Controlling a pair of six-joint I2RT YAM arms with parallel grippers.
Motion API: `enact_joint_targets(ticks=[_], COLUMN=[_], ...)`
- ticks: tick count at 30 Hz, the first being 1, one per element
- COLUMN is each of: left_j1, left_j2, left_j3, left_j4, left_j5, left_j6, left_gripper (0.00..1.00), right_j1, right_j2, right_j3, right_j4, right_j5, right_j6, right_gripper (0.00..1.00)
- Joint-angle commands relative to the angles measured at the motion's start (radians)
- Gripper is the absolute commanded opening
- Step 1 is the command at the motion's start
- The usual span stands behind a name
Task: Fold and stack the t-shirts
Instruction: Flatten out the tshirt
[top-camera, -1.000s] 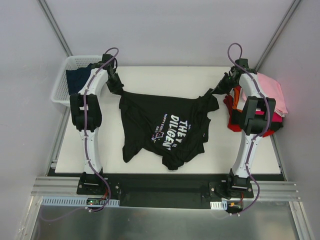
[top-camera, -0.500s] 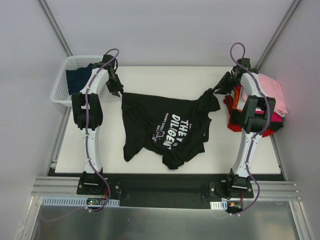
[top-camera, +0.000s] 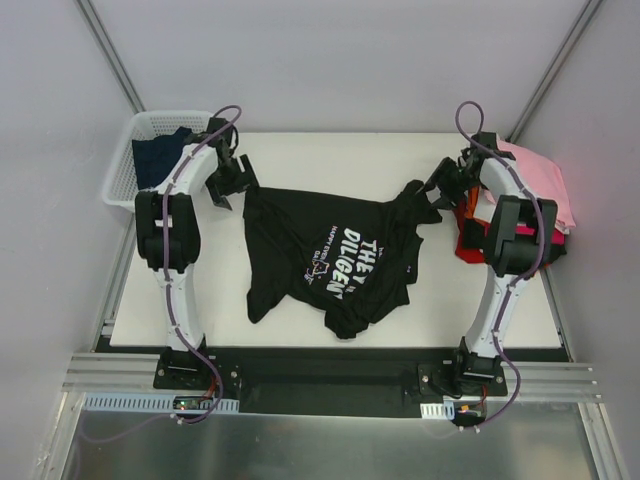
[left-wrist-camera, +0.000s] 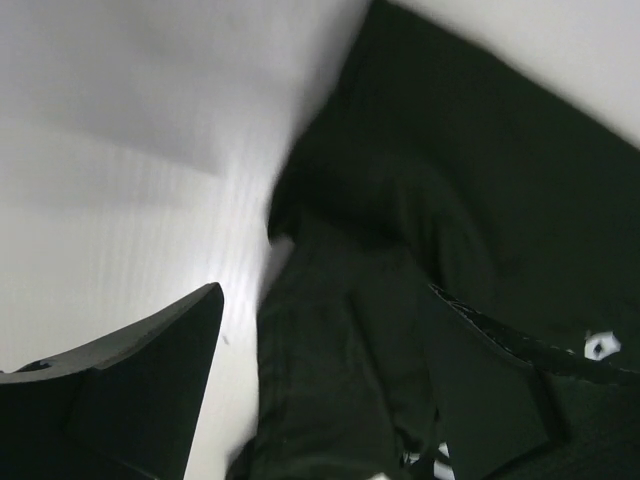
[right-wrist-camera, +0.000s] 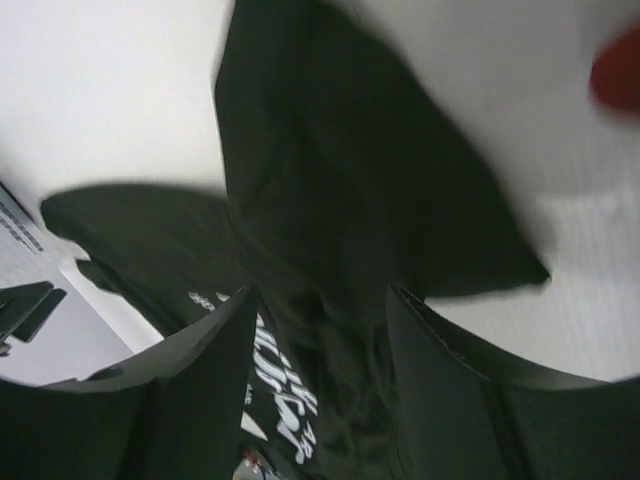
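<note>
A black tee (top-camera: 330, 250) is seen lying crumpled on the middle of the table (top-camera: 330, 150), spread from its far-left part toward the right edge, with a lower fold reaching toward the near edge. White lettering (top-camera: 345, 262) is shown face up on the chest, partly hidden by folds. The left gripper (top-camera: 240, 180) is held at the far-left corner of the tee, just beside the cloth, and its jaws are seen parted. In the left wrist view the two dark fingers (left-wrist-camera: 130, 400) are spread wide, and the tee (left-wrist-camera: 470, 170) is seen lying slack on the white surface beyond them, clamped by neither. The right gripper (top-camera: 437, 185) is held at the far-right corner of the tee, where a sleeve is bunched into a peak. Its jaws are likewise parted; in the right wrist view the fingers (right-wrist-camera: 170, 400) stand apart with the cloth (right-wrist-camera: 330, 150) loose beyond them, though whether a fingertip touches the fabric cannot be told. A white basket (top-camera: 120, 165) is set on the table's far-left corner, and a navy tee (top-camera: 155, 158) is seen inside it. A pile of tees is kept at the right edge, with a pink tee (top-camera: 545, 185) on top and a red tee (top-camera: 465, 245) showing beneath, partly hidden by the right arm.
</note>
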Motion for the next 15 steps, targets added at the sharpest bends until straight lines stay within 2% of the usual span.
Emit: enact_joint_targets(ticks=[1, 3, 7, 10, 15], left_j1=[-0.136, -0.169, -0.239, -0.249, -0.249], left_j2=[-0.308, -0.434, -0.623, -0.734, -0.855], left_j3=[-0.211, -0.375, -0.655, -0.797, -0.935], left_j4=[0.01, 0.036, 0.067, 0.076, 0.086], left_j5=[0.014, 0.02, 0.034, 0.038, 0.046], left_j6=[-0.039, -0.067, -0.143, -0.159, -0.157], left_gripper=[0.78, 0.78, 0.78, 0.77, 0.77], right_j1=[0.065, 0.086, 0.218, 0.269, 0.28], right_j2=[-0.284, -0.361, -0.536, -0.645, -0.773], right_j3=[-0.233, -0.372, -0.562, -0.716, -0.923], right_j4=[-0.018, -0.032, -0.05, -0.039, 0.025], right_j5=[-0.001, 0.084, 0.173, 0.201, 0.187], right_j6=[-0.013, -0.024, -0.027, -0.017, 0.016], right_gripper=[0.57, 0.56, 0.56, 0.56, 0.56])
